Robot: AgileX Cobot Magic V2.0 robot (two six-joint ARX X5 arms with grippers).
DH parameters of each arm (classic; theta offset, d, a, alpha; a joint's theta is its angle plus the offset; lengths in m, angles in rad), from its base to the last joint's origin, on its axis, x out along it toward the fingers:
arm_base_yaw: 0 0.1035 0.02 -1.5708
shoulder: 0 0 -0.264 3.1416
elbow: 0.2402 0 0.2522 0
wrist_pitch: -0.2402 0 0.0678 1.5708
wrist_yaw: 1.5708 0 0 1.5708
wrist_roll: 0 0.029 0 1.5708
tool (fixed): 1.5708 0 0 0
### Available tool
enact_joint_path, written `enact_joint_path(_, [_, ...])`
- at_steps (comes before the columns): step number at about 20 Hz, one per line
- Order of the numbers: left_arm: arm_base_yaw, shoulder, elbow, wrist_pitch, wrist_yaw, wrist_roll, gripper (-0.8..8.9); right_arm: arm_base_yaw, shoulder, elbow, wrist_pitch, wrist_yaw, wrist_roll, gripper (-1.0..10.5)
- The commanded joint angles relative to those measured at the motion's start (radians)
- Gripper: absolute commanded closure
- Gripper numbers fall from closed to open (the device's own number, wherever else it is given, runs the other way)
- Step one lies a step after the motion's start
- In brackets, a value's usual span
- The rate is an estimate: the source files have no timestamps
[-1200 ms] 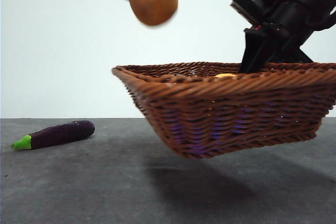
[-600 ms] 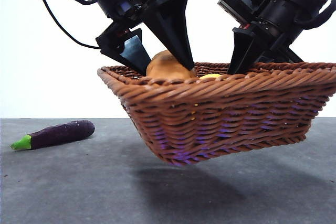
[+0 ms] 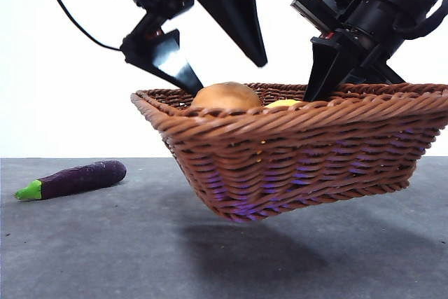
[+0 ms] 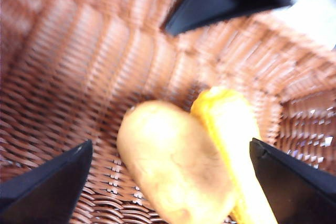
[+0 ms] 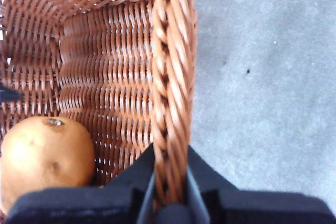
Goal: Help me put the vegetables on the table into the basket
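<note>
Two vegetables, potato (image 3: pixel 226 95) and corn cob (image 4: pixel 231 140), already lie in the basket (image 3: pixel 294 152); my right gripper (image 5: pixel 169 192) pinches its stiff rim, my left gripper (image 4: pixel 168 182) gapes empty above. Lower left, the eggplant (image 3: pixel 73 179) on the table (image 3: pixel 105 257) looks light and smooth: grasp mid-body.

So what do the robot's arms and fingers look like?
Both arms are black and chunky. The left gripper has two flat, pointed black fingers shaped like wedges, with a thin black cable looping behind it. The right gripper is also black, with a small red mark near its fingers.
</note>
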Motion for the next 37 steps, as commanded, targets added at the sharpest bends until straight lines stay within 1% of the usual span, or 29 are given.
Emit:
enact_joint_path(1, [0.015, -0.031, 0.003, 0.006, 0.003, -0.002, 3.10, 0.001, 0.002, -0.006, 0.009, -0.012, 0.010, 9.6])
enact_joint_path(3, [0.045, -0.078, 0.003, 0.005, 0.001, -0.002, 3.10, 0.001, 0.000, -0.006, 0.006, -0.012, 0.007, 9.6])
enact_joint_path(5, [0.095, -0.156, 0.003, 0.003, -0.027, 0.006, 3.10, 0.000, 0.000, -0.006, 0.008, -0.012, 0.006, 9.6])
enact_joint_path(7, [0.183, -0.236, 0.003, -0.004, -0.058, 0.010, 3.10, -0.006, -0.002, -0.005, 0.008, -0.013, 0.006, 9.6])
enact_joint_path(9, [0.314, -0.276, 0.003, -0.036, -0.057, 0.048, 3.10, -0.018, -0.015, 0.007, 0.008, -0.023, 0.005, 9.6])
enact_joint_path(10, [0.383, -0.277, 0.003, -0.068, -0.057, 0.081, 3.10, -0.026, -0.025, 0.022, 0.006, -0.027, 0.005, 9.6])
enact_joint_path(12, [0.500, -0.251, 0.003, -0.090, -0.056, 0.176, 3.10, -0.042, -0.047, 0.068, -0.024, -0.026, -0.003, 9.6])
enact_joint_path(15, [0.600, -0.166, 0.015, -0.035, -0.048, 0.280, 3.10, -0.053, -0.059, 0.150, -0.108, -0.025, -0.050, 9.6])
enact_joint_path(17, [0.620, -0.061, 0.058, -0.030, -0.048, 0.346, 3.10, -0.053, -0.059, 0.186, -0.133, -0.025, -0.066, 9.6])
enact_joint_path(18, [0.622, -0.002, 0.086, -0.029, -0.048, 0.363, 3.10, -0.053, -0.059, 0.198, -0.138, -0.025, -0.066, 9.6])
enact_joint_path(22, [0.626, 0.272, 0.260, -0.038, -0.046, 0.370, 3.10, -0.053, -0.061, 0.220, -0.171, -0.019, -0.077, 9.6])
enact_joint_path(24, [0.629, 0.386, 0.349, -0.073, -0.046, 0.371, 3.10, -0.053, -0.061, 0.223, -0.196, -0.010, -0.099, 9.6])
enact_joint_path(27, [0.630, 0.496, 0.420, -0.114, -0.048, 0.384, 3.11, -0.053, -0.061, 0.223, -0.202, -0.006, -0.115, 9.6])
enact_joint_path(30, [0.630, 0.559, 0.420, -0.117, -0.050, 0.385, 3.13, -0.053, -0.061, 0.223, -0.201, 0.019, -0.122, 9.6])
enact_joint_path(32, [0.630, 0.596, 0.420, -0.129, -0.055, 0.382, 3.16, -0.053, -0.061, 0.223, -0.201, 0.019, -0.123, 9.6])
enact_joint_path(33, [0.630, 0.610, 0.420, -0.132, -0.057, 0.376, 3.37, -0.053, -0.061, 0.223, -0.199, 0.019, -0.124, 9.6])
enact_joint_path(37, [0.630, 0.626, 0.420, -0.124, -0.056, 0.339, 6.48, -0.053, -0.061, 0.223, -0.181, 0.019, -0.122, 9.6])
